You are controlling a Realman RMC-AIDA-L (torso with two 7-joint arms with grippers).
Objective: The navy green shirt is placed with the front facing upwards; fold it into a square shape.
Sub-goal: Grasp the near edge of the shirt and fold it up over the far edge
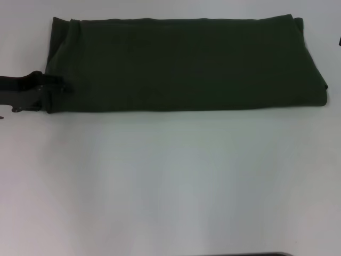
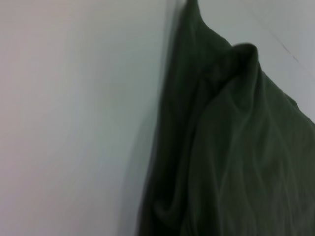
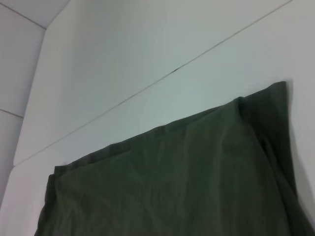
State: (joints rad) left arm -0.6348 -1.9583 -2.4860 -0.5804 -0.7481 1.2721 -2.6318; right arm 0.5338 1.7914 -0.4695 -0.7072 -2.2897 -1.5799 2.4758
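Lying as a long band, the navy green shirt (image 1: pixel 186 64) is clenched at its left end by the left pincer (image 1: pixel 63 89); a fold across to the right end is judged next.

Only the left arm's black end effector (image 1: pixel 52 88) shows in the head view, a chunky, matte dark body. Its blocky housing narrows into short stubby black fingers (image 1: pixel 65 88). A small pale spot marks its lower edge.

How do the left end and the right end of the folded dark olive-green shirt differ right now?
Left end of the dark olive-green shirt: the left gripper sits at its near corner, and the left wrist view shows it bunched. Right end: no gripper is on it, and it lies flatter. Both ends rest on the white table.
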